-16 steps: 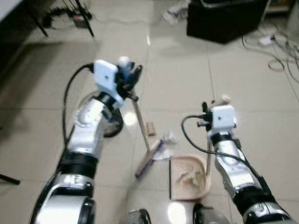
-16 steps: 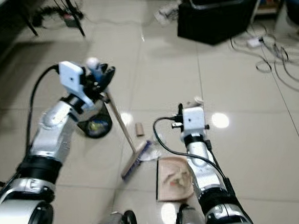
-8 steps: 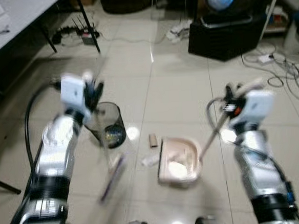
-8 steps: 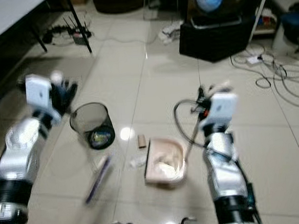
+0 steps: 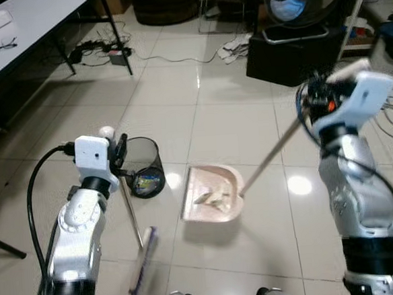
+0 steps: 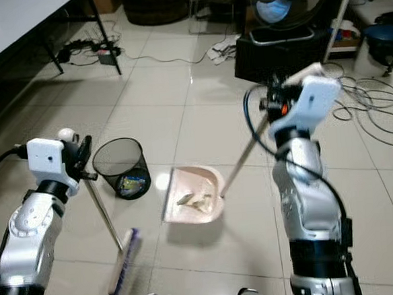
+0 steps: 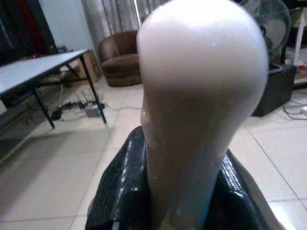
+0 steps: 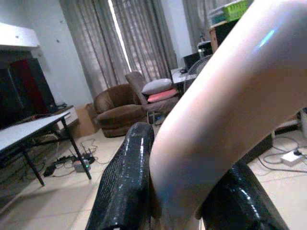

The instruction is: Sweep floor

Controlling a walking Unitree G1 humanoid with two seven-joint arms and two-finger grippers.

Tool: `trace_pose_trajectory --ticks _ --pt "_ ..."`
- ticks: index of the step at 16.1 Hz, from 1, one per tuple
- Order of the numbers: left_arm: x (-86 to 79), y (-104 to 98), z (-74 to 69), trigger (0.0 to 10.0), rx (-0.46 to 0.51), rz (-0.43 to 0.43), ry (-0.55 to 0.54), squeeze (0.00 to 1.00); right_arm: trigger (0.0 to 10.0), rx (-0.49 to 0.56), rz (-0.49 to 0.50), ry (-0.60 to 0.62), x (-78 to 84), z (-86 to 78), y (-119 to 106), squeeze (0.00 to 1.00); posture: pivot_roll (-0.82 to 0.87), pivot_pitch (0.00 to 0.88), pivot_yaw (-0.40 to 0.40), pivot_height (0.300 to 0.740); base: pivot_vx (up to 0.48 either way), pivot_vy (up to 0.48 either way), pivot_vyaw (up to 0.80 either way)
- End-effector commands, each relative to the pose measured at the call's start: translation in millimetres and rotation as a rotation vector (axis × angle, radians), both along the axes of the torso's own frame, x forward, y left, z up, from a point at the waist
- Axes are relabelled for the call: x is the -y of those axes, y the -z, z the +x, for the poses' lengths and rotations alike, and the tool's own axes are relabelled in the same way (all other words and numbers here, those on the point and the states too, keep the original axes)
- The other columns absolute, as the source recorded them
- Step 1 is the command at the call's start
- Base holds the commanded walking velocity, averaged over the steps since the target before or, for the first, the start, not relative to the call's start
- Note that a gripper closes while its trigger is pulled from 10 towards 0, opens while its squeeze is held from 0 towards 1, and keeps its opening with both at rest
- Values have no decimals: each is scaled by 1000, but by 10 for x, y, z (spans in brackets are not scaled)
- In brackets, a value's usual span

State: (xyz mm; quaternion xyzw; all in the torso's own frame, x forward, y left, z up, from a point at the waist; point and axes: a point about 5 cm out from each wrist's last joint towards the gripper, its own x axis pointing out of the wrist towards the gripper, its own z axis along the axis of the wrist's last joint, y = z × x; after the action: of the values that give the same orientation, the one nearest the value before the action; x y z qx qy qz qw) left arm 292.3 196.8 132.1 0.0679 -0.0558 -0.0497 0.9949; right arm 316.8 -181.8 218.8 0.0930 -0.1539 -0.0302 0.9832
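On floor ahead: left gripper [image 5: 119, 147] clamped on broom [image 5: 133, 223] handle top, brush blurred; right gripper [image 5: 309, 99] clamped on dustpan [image 5: 213, 195] handle, debris [image 5: 211, 198] in pan, bin [image 5: 142, 166] just beside

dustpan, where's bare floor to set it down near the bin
Bare tiles lie ahead of the dustpan, between the bin and the black box under the fan. Tiles right of the right gripper are bare up to the cables. It is also bare between bin and dustpan, and by the broom.
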Motion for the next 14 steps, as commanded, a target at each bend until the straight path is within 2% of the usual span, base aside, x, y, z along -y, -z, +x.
trace_pose_trajectory --ticks 1,3,7,9,14 --pt "44 -23 -34 10000 11 7 -13 0 10000 108 4 -7 -3 -24 -342 0 -76 0 90 740 285 0 0" --pt "135 4 -69 10000 -4 8 -25 0 10000 125 -52 -49 -84 15 -579 0 -68 0 74 740 332 0 0" --pt "140 -21 -56 10000 -1 13 -37 0 10000 121 -51 -64 -108 36 -638 0 -62 0 68 740 356 0 405" --pt "135 -46 -59 10000 1 19 -48 0 10000 114 -21 -49 -80 38 -681 0 -62 0 71 740 384 0 528" --pt "139 -50 -59 10000 -1 27 -52 0 10000 111 11 -42 -37 35 -706 0 -64 0 70 740 388 0 0"
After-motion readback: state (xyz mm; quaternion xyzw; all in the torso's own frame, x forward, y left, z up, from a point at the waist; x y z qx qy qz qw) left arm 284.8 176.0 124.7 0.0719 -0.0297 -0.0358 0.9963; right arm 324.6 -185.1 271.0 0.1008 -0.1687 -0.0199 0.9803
